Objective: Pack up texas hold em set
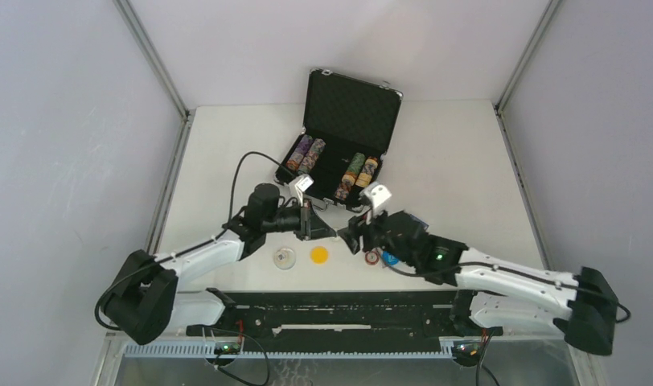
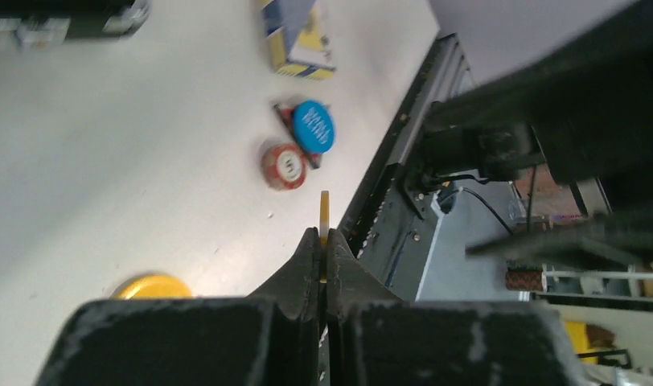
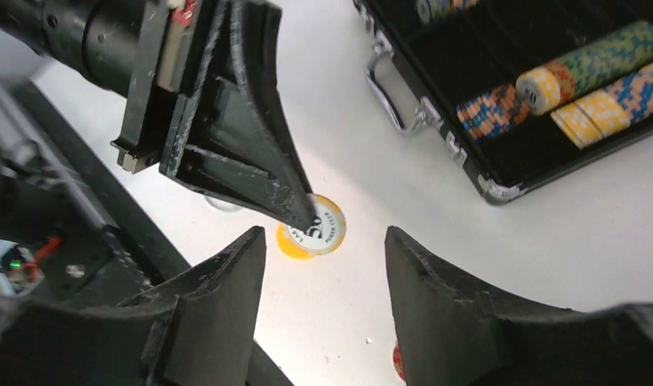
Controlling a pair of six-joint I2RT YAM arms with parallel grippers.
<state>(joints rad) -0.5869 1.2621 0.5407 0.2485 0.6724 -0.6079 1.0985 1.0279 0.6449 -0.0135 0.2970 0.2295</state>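
Case (image 1: 339,133) stands open at 12 o'clock on the surface (image 1: 227,145), lid up. From the top camera I count four chip rolls (image 1: 305,154) lying in it, two toward its left end and two toward its right. Its handle (image 3: 392,90) is on the near side, facing me.

Both arms meet just short of the case, about the middle of the surface. My left gripper (image 1: 331,232) is clenched on a single chip (image 3: 322,227), pinching it by the edge. The right wrist camera shows the chip's face, white with a yellow-marked rim and a printed number, held at the very fingertips and off the surface as far as I can tell. From the left wrist camera I see the same chip edge-on, sticking out past the closed fingers. My right gripper (image 1: 350,239) faces the left one tip to tip and is released. Its fingers stand wide apart, the chip shows in the gap farther out, and I see them touching nothing.

At 6 o'clock from the left gripper lies the yellow token (image 1: 318,254), with the clear token (image 1: 285,257) just beside it at 9 o'clock. The red token (image 1: 372,258) and blue token (image 1: 390,258) lie close together under the right arm, at 3 o'clock from the yellow one. The deck (image 2: 299,40) lies near the blue token, beyond it in the left wrist view. From above, the right arm hides most of it.
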